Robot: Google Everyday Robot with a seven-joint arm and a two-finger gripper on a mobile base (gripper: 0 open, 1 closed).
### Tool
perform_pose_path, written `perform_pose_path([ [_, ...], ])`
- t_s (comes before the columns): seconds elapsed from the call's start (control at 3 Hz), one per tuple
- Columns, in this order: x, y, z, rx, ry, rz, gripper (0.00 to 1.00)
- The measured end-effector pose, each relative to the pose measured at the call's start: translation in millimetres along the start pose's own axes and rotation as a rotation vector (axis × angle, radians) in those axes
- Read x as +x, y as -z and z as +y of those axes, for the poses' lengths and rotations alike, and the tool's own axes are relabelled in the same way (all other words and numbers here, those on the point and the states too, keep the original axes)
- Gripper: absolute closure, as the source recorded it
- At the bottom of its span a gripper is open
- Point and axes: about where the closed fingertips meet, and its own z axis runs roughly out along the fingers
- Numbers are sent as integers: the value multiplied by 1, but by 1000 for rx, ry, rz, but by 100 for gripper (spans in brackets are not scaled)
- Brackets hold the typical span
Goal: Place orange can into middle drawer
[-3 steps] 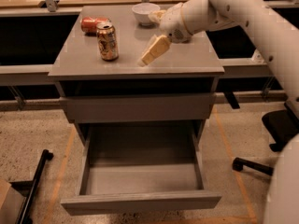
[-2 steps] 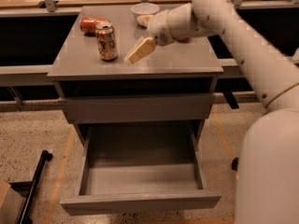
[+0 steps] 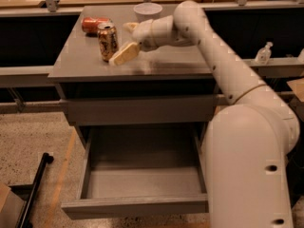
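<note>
The orange can [image 3: 108, 42] stands upright on the left part of the grey cabinet top [image 3: 156, 63]. My gripper [image 3: 125, 41] is just right of the can and level with it, open, with one pale finger [image 3: 123, 54] in front and the other [image 3: 129, 26] behind; neither touches the can. The middle drawer [image 3: 142, 204] is pulled out below, and its grey inside holds nothing.
A red-orange can [image 3: 95, 24] lies on its side behind the orange can. A white bowl [image 3: 147, 9] sits at the back of the top. A shut drawer front [image 3: 142, 109] is above the open one. My arm [image 3: 247, 141] fills the right. A black pole [image 3: 35, 189] lies on the floor at left.
My gripper has moved left across the cabinet top, from its right-middle to just beside the orange can. The can and drawer have not moved.
</note>
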Motion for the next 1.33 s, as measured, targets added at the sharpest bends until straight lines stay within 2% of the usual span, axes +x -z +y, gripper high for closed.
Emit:
perform_pose_path([
  [0.33,0,-30,-7,-25,-16,-45,0],
  [0.67,-3,-55,-9,-43,-18,-74,17],
  [1.0,-6,-68,-9,-49,-10,-87,49],
  [1.33,-6,-60,-6,-37,-1,-73,72],
])
